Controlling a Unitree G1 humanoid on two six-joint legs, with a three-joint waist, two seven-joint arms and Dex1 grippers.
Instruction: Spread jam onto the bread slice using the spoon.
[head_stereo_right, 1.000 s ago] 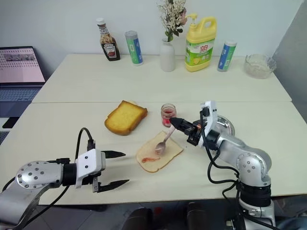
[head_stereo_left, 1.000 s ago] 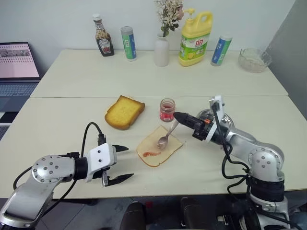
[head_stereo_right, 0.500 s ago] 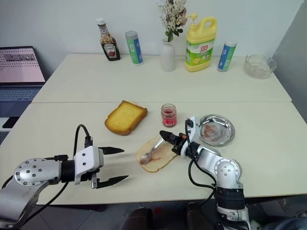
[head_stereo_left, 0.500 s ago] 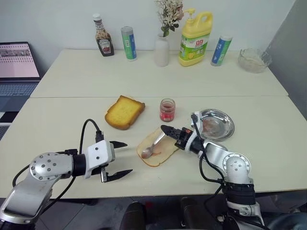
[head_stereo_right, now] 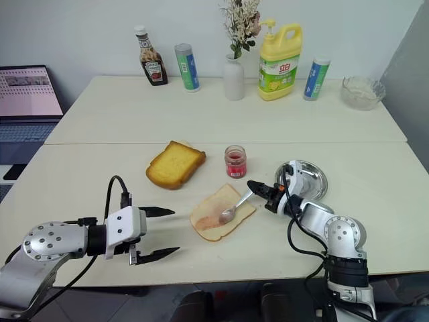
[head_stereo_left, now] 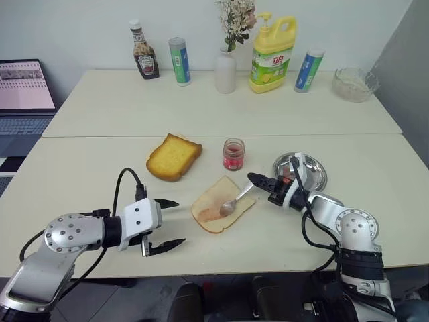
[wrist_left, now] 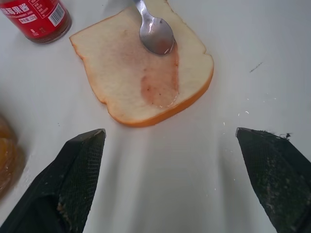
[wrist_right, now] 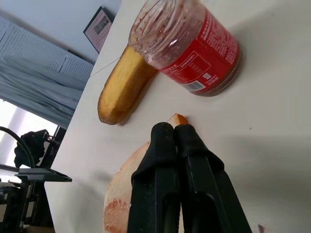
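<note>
Left eye view: right gripper (head_stereo_left: pixel 253 178) is clamped on the handle of the small shiny silver metal spoon (head_stereo_left: pixel 232 202); its long axis slants from the jaws down-left, bowl resting on the thin pale tan bread slice (head_stereo_left: pixel 221 204) mid-table. Small clear glass jar of reddish-pink jam (head_stereo_left: pixel 233 154) stands just behind. Left gripper (head_stereo_left: pixel 164 225) hangs wide open, farther off.
Left wrist view: pink jam smear is thin, streaking the slice from the bowl toward the near crust.
Right wrist view: fingers (wrist_right: pixel 163 165) pressed together.
</note>
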